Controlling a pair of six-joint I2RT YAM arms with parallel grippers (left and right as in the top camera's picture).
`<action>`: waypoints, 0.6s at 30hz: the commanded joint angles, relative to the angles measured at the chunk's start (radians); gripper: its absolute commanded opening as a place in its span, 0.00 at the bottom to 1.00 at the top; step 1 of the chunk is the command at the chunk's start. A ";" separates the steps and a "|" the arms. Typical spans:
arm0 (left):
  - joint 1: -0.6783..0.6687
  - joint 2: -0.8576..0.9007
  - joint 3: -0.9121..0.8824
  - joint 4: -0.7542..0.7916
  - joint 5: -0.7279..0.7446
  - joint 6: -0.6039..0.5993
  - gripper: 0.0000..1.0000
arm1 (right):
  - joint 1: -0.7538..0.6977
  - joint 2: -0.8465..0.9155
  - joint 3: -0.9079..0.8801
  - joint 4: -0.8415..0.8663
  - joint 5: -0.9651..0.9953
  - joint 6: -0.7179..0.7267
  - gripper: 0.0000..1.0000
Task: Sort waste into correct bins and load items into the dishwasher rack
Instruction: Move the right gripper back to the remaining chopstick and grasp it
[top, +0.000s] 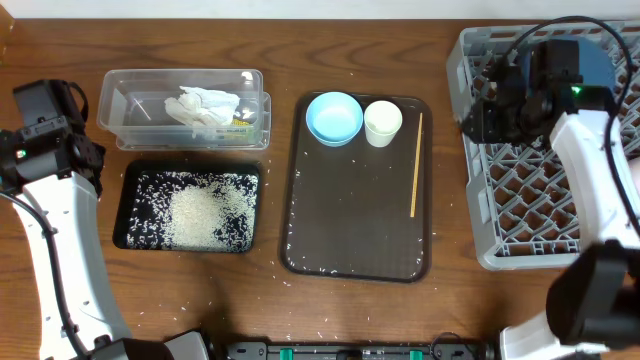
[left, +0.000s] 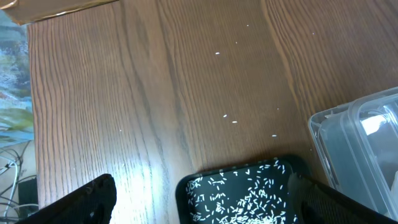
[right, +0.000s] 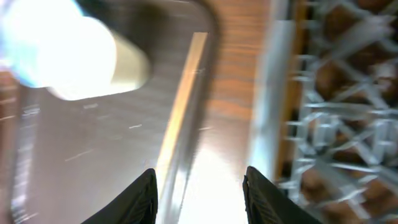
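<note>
- In the left wrist view, the left gripper (left: 200, 182) is released. Its two dark fingers sit wide apart at the bottom corners, with nothing between them.
- Under that gap lies a corner of the black tray (left: 184, 190), speckled with rice grains (left: 249, 193).
- Just past the tray, a few stray grains (left: 230, 119) lie on the bare wooden table (left: 143, 93). The overhead camera barely picks these up. A corner of the clear tub (left: 354, 140) enters at the right.
- The right wrist view is badly blurred. The right gripper (right: 199, 171) is also released, its fingers apart and empty, above the right edge of the brown serving tray (right: 93, 143).
- Beyond those fingers, the chopsticks (right: 183, 106) show as one pale strip along that edge. The cream cup (right: 124, 65) glares farther on, and the dishwasher rack (right: 336, 93) is to the right.
- Only the overhead view gives the whole layout. At the front, the rice is heaped in the black tray on the left. In the middle, the serving tray carries loose grains along its front edge.
- Farther back on the serving tray, the light-blue bowl (top: 334, 117) and the cream cup stand just beside each other.
- Behind the black tray, the clear tub holds the crumpled napkin (top: 205, 105) and the yellow-green wrapper (top: 240, 122).
- On the right, the rack holds the dark-blue dish (top: 598, 62) in its far corner, partly hidden by the right arm.
</note>
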 joint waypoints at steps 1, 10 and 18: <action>0.003 0.003 0.003 -0.003 -0.005 0.013 0.91 | 0.069 -0.050 0.009 -0.042 -0.060 0.085 0.43; 0.003 0.003 0.003 -0.003 -0.005 0.013 0.91 | 0.317 0.007 -0.151 0.101 0.232 0.383 0.41; 0.003 0.003 0.003 -0.003 -0.005 0.013 0.91 | 0.405 0.079 -0.231 0.201 0.483 0.518 0.40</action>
